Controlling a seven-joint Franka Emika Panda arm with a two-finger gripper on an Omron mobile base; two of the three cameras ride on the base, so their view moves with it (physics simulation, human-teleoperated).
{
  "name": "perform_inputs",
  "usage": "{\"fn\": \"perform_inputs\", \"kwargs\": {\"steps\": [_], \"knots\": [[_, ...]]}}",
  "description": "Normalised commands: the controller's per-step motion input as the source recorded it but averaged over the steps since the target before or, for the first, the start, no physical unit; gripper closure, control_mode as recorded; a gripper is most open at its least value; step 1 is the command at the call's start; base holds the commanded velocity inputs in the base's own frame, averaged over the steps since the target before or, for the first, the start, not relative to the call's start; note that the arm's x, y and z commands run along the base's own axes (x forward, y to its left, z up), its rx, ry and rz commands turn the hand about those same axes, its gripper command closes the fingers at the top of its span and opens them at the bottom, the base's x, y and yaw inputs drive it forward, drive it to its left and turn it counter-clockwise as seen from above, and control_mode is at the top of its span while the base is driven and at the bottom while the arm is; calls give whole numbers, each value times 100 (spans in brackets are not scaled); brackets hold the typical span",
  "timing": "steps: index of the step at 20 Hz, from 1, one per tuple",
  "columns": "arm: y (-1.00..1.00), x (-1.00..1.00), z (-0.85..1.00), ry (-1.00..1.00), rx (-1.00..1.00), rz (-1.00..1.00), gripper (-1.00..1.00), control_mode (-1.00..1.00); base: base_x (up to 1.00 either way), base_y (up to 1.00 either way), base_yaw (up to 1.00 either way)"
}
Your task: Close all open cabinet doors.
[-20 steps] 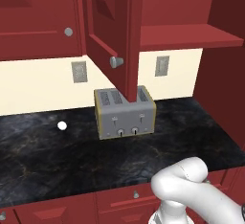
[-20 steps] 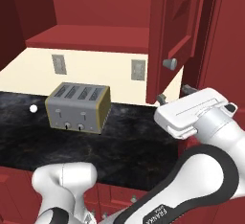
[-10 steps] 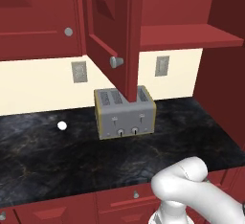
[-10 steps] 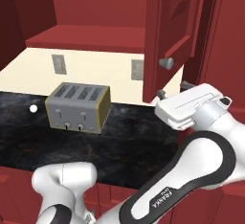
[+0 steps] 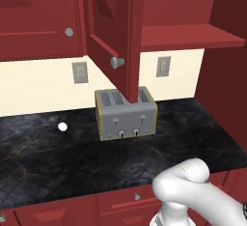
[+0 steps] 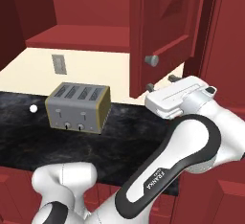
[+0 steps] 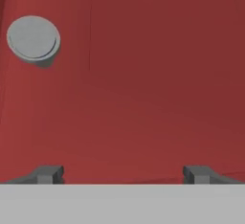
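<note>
One risk: the pincer (image 6: 161, 83) pushes close to the lower corner of the open cabinet door (image 6: 165, 31), so its tips could slide off the bottom edge and the door would stay ajar.
Second risk: the grey knob (image 7: 33, 39), up and to one side of the tips in the hand view, might catch a finger and twist the push.
Pincer state: released, jaws spread wide, holding nothing.
Pincer contact: fingertips (image 7: 48, 173) sit right at the red door face; whether they touch it I cannot tell.
Door position: directly ahead of the pincer, swung out from the cabinet.
Beyond: toaster (image 6: 78, 106) on the dark counter (image 6: 28, 141), below and well apart.
</note>
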Motion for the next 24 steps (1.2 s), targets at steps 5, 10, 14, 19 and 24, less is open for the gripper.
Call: {"fn": "perform_inputs", "kwargs": {"steps": [5,10,14,19,24], "knots": [[66,1,0,5,-5,0,-100,-100,0,0,0],[58,16,11,2,-1,-4,-100,-100,0,0,0],[41,32,26,0,0,-7,-100,-100,0,0,0],[33,39,20,0,0,-8,-100,-100,0,0,0],[37,34,4,0,0,-12,-100,-100,0,0,0]]}}
